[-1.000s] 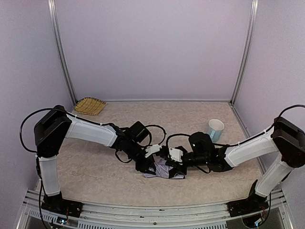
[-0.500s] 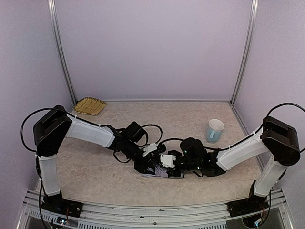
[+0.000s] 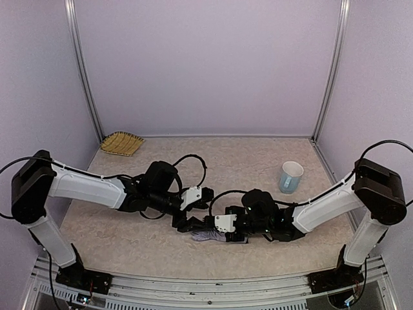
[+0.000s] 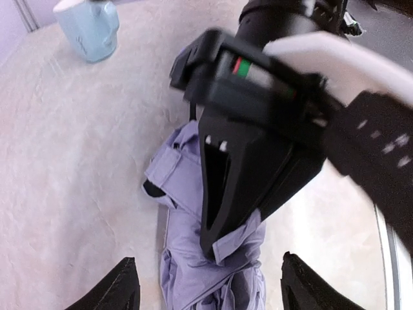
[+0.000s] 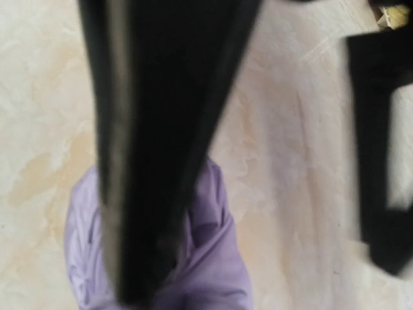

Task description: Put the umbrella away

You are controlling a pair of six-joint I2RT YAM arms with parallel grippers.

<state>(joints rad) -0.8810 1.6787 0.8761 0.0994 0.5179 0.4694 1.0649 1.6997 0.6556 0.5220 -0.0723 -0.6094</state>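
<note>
Top view: the umbrella (image 3: 208, 236) lies collapsed on the table (image 3: 271, 155), near the front edge and centred between the two arms. The left gripper (image 3: 191, 226) is at its left end and the right gripper (image 3: 213, 228) is on it from the right. The bundle's long axis runs roughly left-right here. The light-blue cup (image 3: 291, 176) is well apart on the right, and the woven tray (image 3: 122, 143) sits in the far-left corner.

Left wrist: the left fingers (image 4: 122, 287) are spread wide, one on each side of the bundle's near end, touching nothing I can see. The long axis runs straight away from this camera, so the jaws straddle it crosswise. The right gripper comes down on the middle with its fingers drawn together to a point buried in a fold, which reads as pinched on fabric. There is a small black patch at the cloth's left edge (underside or a gap, can't tell).

Right wrist: blurred. A dark finger fills the front, with lavender cloth under its tip. Nothing more on closure from here.

Handling, my read: light, with soft, slippery cloth whose folds slide over each other. A pinch on cloth alone would likely lift a flap, not the umbrella. The stiff core should run along the long axis, so grip across the whole girth near mid-length. Handle and shaft aren't visible in any view, so I can't say which end the handle points to.
</note>
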